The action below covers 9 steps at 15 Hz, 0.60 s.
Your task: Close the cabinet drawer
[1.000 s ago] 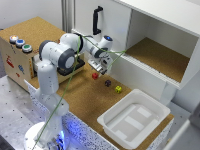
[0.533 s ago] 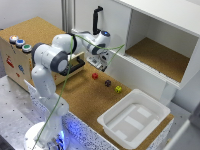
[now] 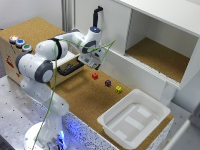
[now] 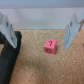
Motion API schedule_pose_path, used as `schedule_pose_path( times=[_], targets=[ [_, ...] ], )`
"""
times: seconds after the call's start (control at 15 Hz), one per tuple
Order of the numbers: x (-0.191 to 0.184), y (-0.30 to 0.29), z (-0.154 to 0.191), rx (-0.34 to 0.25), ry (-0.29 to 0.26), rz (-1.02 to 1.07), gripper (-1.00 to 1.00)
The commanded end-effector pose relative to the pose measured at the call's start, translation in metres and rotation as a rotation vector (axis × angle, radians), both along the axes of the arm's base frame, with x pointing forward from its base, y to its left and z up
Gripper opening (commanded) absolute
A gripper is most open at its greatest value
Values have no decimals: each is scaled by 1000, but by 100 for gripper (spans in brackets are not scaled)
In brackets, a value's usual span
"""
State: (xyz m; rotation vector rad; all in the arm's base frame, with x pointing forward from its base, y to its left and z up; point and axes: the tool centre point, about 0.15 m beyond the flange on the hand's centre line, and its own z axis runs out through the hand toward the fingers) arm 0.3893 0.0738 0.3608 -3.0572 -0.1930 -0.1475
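We are seeing the cabinet drawer (image 3: 71, 68) standing open from the cabinet (image 3: 15, 52) at the table's (image 3: 90, 100) edge, closing undone, while our gripper (image 3: 96, 63) is hovering wide open, holding nothing.

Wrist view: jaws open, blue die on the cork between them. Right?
Not quite. The die is red, not blue; the wrist view shows it. The rest holds: the gripper is open and the die lies on the cork between its fingers.
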Motion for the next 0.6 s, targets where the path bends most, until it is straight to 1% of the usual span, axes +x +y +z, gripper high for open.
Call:
schedule_pose_path(
  times=[0.0, 0.07, 0.13, 0.27, 0.47, 0.53],
  targets=[
    [-39, 17, 6, -173, -4, -55, 100],
    [-45, 14, 11, -182, -5, -69, 100],
    [-51, 10, 16, -180, -14, -89, 100],
    [-62, 1, 21, -170, -7, -116, 100],
    [-75, -12, 11, -124, 37, -133, 100],
    [-78, -14, 5, -114, 55, -134, -100]
  ],
)
